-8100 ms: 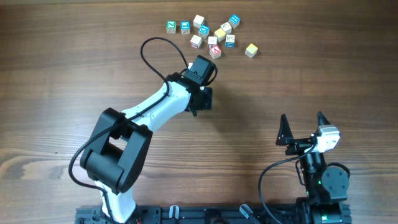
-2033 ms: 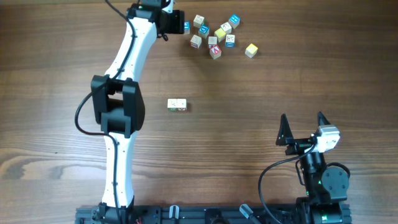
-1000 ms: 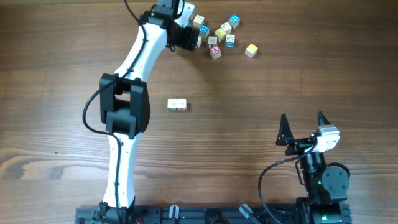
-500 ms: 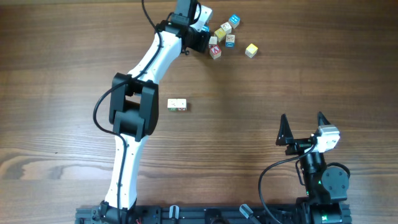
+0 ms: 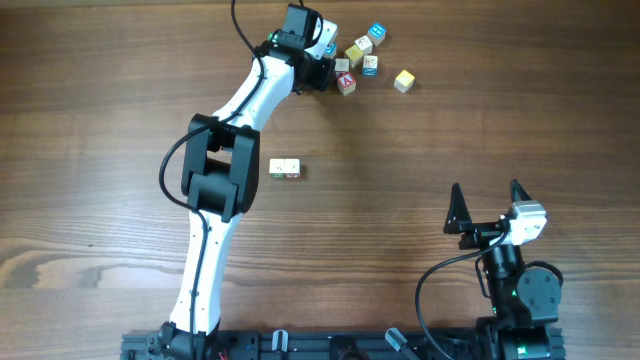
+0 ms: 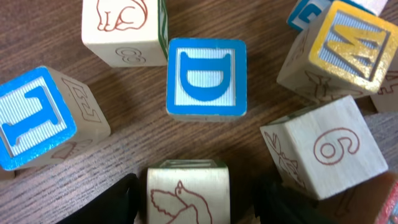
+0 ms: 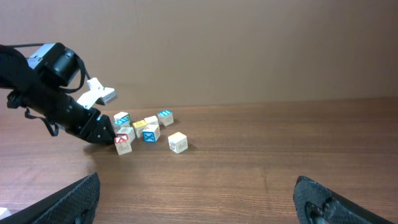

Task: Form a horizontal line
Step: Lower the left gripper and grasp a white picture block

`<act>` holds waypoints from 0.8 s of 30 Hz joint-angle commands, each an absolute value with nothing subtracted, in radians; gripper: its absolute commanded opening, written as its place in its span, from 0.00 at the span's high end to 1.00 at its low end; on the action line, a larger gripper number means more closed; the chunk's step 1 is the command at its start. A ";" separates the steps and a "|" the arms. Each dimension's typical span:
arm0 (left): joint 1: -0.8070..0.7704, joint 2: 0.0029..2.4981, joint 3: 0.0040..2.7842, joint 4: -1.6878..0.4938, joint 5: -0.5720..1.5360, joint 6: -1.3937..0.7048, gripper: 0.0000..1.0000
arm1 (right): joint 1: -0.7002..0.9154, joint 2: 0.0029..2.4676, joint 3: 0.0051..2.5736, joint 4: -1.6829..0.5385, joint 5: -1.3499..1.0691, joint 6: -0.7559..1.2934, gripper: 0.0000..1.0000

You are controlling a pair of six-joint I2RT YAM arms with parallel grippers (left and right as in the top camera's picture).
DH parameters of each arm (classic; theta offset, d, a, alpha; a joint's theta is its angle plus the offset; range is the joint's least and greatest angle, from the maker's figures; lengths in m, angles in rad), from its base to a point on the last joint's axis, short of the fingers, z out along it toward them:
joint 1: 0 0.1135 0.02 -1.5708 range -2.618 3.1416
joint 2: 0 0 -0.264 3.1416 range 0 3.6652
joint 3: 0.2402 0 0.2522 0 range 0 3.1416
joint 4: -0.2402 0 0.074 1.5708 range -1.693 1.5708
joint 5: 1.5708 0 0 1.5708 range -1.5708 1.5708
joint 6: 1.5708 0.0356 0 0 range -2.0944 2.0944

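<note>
The horizontal line [image 5: 285, 169] is a short row of two pale cubes side by side at mid-table. My left gripper [image 5: 318, 62] reaches into the loose scatter at the far edge. In the left wrist view, my left gripper [image 6: 196, 200] is closing on a pale cube with a red bird drawing [image 6: 188, 194], a dark finger at each side. Just beyond it lie a blue D cube [image 6: 206, 78] and a blue T cube [image 6: 34, 118]. My right gripper [image 5: 487, 195] stands open and empty near the front right; it [image 7: 199, 199] faces the scatter from afar.
More loose cubes crowd the left gripper: a yellow W cube [image 6: 350, 45], a cube marked 6 [image 6: 323, 149] and a pale one with a red animal [image 6: 123, 28]. Overhead, a red A cube [image 5: 346, 84] and a lone yellow cube [image 5: 403, 80] lie to the right.
My left arm has swung right along the scatter, and its jaws are narrowing onto the bird cube. The two-cube row and the right arm have not moved.
</note>
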State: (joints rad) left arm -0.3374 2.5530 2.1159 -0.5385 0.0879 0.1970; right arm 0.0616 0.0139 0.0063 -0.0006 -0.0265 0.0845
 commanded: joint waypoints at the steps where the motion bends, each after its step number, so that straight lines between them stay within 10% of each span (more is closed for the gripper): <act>1: -0.328 2.574 2.104 -0.513 0.076 0.191 0.38 | 0.059 0.011 0.005 0.002 -0.043 0.078 0.00; 14: -0.328 2.530 2.105 -0.487 0.077 0.124 0.71 | 0.059 0.011 0.005 0.002 -0.043 0.078 0.00; 24: -0.325 2.222 2.105 -0.776 0.076 0.075 0.75 | 0.059 0.011 0.005 0.002 -0.043 0.078 0.00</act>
